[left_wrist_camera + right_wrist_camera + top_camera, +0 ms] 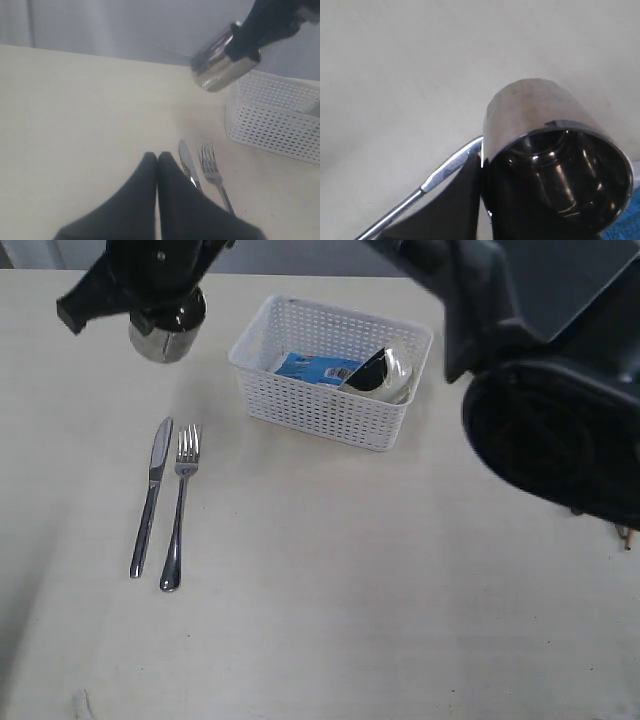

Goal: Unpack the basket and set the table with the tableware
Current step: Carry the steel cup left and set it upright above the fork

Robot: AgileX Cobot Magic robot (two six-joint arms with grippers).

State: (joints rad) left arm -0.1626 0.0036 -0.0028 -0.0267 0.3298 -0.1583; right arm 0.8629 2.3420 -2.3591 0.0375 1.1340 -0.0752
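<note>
Aloft, right claw [484,192] grips steel cup [165,335]; print on blue packet [315,368] blurred.

Soft, even light over the pale table [400,620], and the shadows are barely there: a thin dark line along the knife [150,498] and fork [180,510], a faint smudge under the basket [320,410]. The exterior picture runs slightly soft, and at upper right the right arm [560,430] looms as a black, blurred mass. Up close, small glints spark inside the cup [560,170], while the left gripper [157,157] is dark and out of focus.
</note>
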